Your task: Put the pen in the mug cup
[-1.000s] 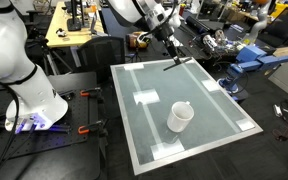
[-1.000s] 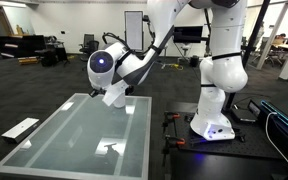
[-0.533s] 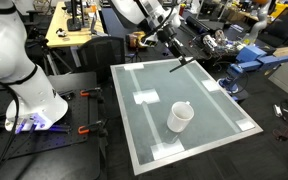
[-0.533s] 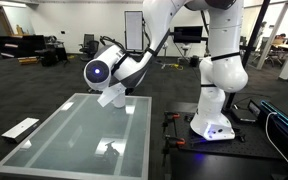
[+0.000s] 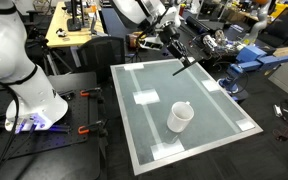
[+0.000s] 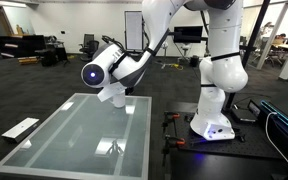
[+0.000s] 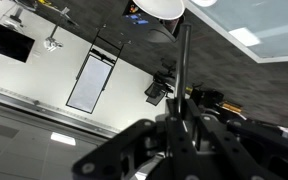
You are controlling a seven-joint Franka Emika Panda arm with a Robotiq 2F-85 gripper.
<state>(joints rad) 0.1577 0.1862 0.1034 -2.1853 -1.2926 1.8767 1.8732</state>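
Observation:
The white mug cup [image 5: 180,117] stands upright on the glass-topped table [image 5: 214,125], right of its middle. My gripper [image 5: 173,49] hangs above the table's far edge and is shut on the thin dark pen [image 5: 183,66], which slants down and to the left from the fingers, clear of the table. The mug is well below and nearer the camera than the pen. In the wrist view the pen [image 7: 184,60] sticks straight out between the dark fingers [image 7: 184,122]. In an exterior view the arm's wrist [image 6: 106,73] hovers over the table's far side; the pen is not discernible there, but the mug is.
The table has white tape marks at its corners [image 5: 167,150]. The robot's white base [image 5: 19,70] stands beside the table. Cluttered benches and blue equipment [image 5: 246,55] lie behind it. A white keyboard-like object [image 6: 21,128] lies on the floor.
The gripper has shifted slightly right and up with the pen still in it; the pen now hangs more steeply. The mug has not moved.

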